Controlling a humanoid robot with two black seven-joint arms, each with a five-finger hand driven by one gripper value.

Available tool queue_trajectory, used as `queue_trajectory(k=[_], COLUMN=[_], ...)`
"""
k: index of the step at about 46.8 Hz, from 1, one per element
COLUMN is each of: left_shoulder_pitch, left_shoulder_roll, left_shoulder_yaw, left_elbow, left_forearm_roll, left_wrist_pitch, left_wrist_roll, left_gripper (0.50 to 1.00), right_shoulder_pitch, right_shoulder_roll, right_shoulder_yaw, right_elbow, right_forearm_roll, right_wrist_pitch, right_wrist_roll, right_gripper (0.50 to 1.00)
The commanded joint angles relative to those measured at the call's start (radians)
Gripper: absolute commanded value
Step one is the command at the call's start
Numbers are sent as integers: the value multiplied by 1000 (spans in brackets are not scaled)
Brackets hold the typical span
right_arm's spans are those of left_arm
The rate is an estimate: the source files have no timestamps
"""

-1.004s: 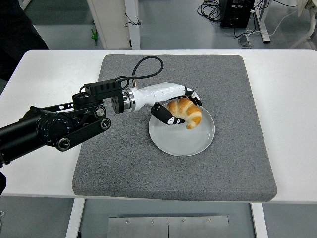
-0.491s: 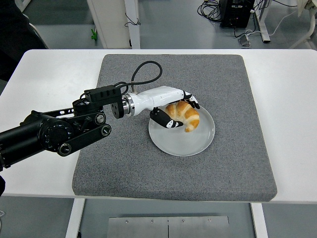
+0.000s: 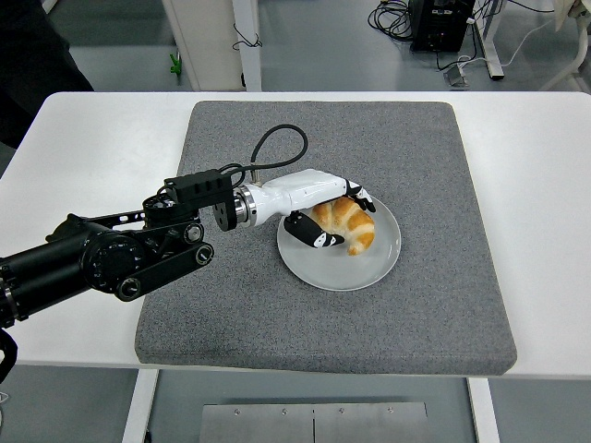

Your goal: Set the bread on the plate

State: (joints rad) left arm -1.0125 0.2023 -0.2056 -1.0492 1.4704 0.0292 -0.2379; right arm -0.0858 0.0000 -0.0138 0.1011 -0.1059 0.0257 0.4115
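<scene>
A golden croissant point(image 3: 351, 221) lies on the white round plate point(image 3: 369, 268), in its upper middle part. My left hand point(image 3: 334, 214), white with black fingertips, reaches in from the left and is shut on the croissant, fingers over its far side and thumb point(image 3: 314, 235) on its near side. The croissant rests low on the plate's surface. The right arm is out of view.
The plate sits on a grey felt mat point(image 3: 231, 295) that covers the middle of the white table point(image 3: 536, 185). A black cable point(image 3: 277, 143) loops up from my left wrist. A person in dark clothing point(image 3: 37, 55) stands at the top left.
My left hand and the croissant have shifted slightly down and toward the plate's centre, settling lower on the plate. The forearm has moved a little to the right.
</scene>
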Motion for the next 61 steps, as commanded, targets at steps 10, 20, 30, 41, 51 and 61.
queue_trajectory(k=[10,20,30,41,51,61], left_shoulder_pitch=[0,2,6,6,8,9], left_shoulder_roll=[-3,-3,-3,-11,-14,-14], left_shoulder_yaw=[37,40,40,40,40,42], left_elbow=[3,6,14,18,20,20], left_forearm_roll=[-1,-2,-2,-2,-2,-2], left_wrist_pitch=[35,49,52,54,54,54], left_wrist_roll=[0,0,0,0,0,0], left_gripper=[654,654,654,654,657,657], right_shoulder_pitch=[0,0,0,-2,0,0], right_shoulder_roll=[0,0,0,0,0,0], right_shoulder_yaw=[0,0,0,0,0,0], right_elbow=[0,0,0,0,0,0], right_forearm_roll=[0,0,0,0,0,0], right_wrist_pitch=[-1,0,-1,0,0,0], right_wrist_roll=[0,0,0,1,1,1], right_gripper=[1000,1000,1000,1000,1000,1000])
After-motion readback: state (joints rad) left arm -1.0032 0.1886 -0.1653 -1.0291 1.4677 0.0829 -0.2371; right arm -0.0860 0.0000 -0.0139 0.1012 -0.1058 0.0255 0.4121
